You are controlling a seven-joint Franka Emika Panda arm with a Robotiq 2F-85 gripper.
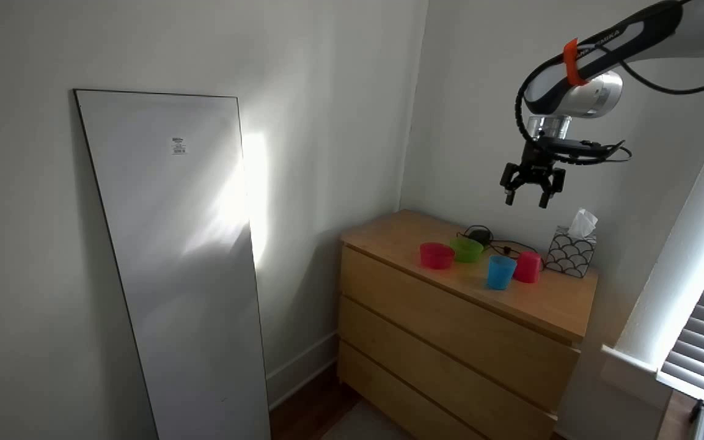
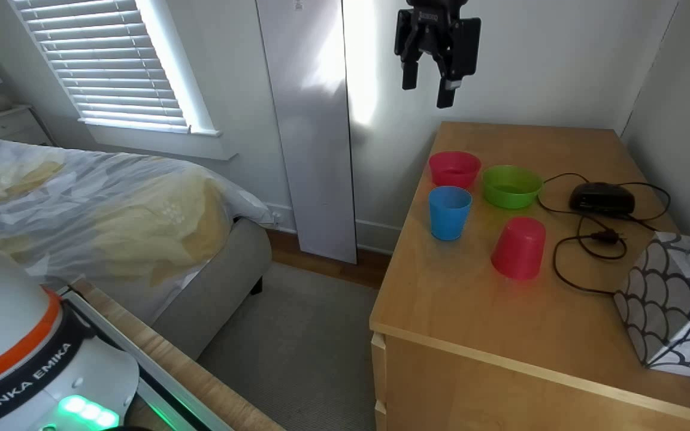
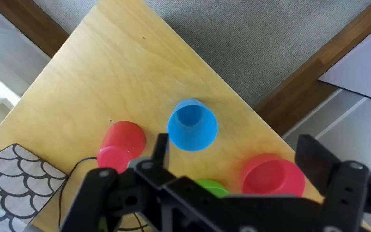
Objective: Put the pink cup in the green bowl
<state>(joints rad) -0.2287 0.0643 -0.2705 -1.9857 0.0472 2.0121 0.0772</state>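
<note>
The pink cup [image 1: 528, 267] stands upside down on the dresser top, near the blue cup. It also shows in an exterior view [image 2: 518, 248] and at the left of the wrist view [image 3: 122, 141]. The green bowl [image 1: 466, 252] stands upright beside a pink bowl; it also shows in an exterior view [image 2: 513, 191]. In the wrist view the green bowl [image 3: 212, 187] is mostly hidden behind the gripper body. My gripper [image 1: 526, 200] is open and empty, pointing down, well above the dresser top. Its fingers are wide apart in an exterior view [image 2: 427, 94] and in the wrist view [image 3: 233, 143].
The blue cup [image 2: 450, 214] stands upright between the pink cup and the pink bowl [image 2: 454, 170]. A black device with cables [image 2: 602, 200] lies toward the wall. A tissue box [image 2: 674, 305] stands beyond the pink cup. The dresser [image 1: 450, 324] sits in a room corner.
</note>
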